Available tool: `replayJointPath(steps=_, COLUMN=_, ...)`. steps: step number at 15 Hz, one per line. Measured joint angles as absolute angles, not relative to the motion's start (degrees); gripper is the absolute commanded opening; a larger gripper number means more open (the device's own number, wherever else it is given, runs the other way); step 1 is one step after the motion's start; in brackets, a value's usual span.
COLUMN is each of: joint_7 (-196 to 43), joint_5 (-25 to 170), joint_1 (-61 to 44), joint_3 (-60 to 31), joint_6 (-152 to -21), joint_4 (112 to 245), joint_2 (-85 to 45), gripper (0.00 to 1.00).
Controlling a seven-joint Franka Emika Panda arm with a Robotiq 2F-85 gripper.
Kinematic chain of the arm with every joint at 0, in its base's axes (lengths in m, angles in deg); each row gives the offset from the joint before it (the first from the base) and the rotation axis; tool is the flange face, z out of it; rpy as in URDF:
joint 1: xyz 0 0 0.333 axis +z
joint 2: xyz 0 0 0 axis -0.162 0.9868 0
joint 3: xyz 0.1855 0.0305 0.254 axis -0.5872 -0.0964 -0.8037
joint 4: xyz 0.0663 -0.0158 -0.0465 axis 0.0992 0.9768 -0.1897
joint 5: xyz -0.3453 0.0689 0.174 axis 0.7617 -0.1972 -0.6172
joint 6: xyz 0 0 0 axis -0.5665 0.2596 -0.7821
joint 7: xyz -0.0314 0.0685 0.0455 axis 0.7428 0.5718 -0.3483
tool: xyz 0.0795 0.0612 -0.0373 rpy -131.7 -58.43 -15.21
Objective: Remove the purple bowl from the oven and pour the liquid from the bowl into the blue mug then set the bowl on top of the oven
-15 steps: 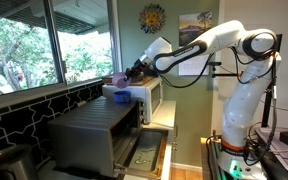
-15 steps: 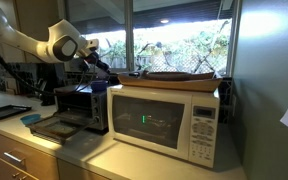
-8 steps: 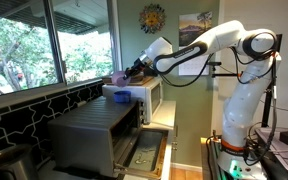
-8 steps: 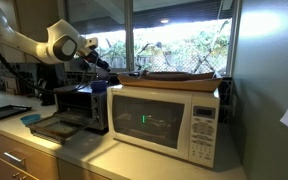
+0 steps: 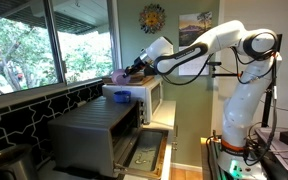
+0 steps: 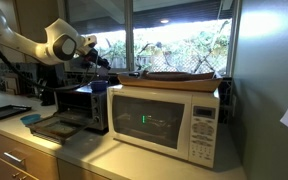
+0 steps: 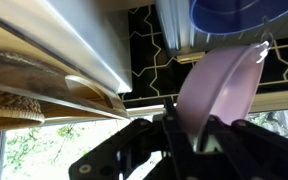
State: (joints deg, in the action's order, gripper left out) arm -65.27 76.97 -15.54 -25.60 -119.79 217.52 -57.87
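Note:
My gripper (image 5: 132, 69) is shut on the rim of the pale purple bowl (image 5: 118, 76) and holds it tilted above the blue mug (image 5: 121, 97). The mug stands on top of the grey oven (image 5: 89, 130), whose front door (image 5: 144, 155) hangs open. In the wrist view the tilted bowl (image 7: 219, 85) sits between my jaws (image 7: 199, 140), its edge just below the mug's blue rim (image 7: 239, 12). In an exterior view the gripper (image 6: 104, 64) hovers over the oven (image 6: 84, 104); the bowl is hard to make out there. No liquid is visible.
A white microwave (image 6: 164, 118) stands beside the oven, with a wooden tray (image 6: 179, 76) on top. Windows (image 5: 44, 45) and a black tiled backsplash (image 5: 14, 115) run close behind. A blue item (image 6: 31, 118) and a dark tray (image 6: 6, 111) lie on the counter.
Almost nothing. The gripper with the bowl has shifted very slightly over the mug; the arm otherwise holds its pose.

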Motion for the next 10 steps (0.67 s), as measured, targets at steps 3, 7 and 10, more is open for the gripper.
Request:
replayJointPath(steps=3, joint_7=-65.64, joint_5=78.27, joint_1=-15.8, joint_3=-25.61, joint_6=-121.47, joint_4=217.99, joint_2=-58.21, gripper=0.04)
replayJointPath(steps=7, joint_7=-66.16, joint_5=79.7, joint_1=-16.2, joint_3=-25.64, joint_6=-123.99, joint_4=218.78, joint_2=-58.58, gripper=0.04)
replayJointPath(steps=10, joint_7=-66.99, joint_5=80.18, joint_1=-16.25, joint_3=-25.65, joint_6=-125.68, joint_4=219.11, joint_2=-58.73, gripper=0.04)
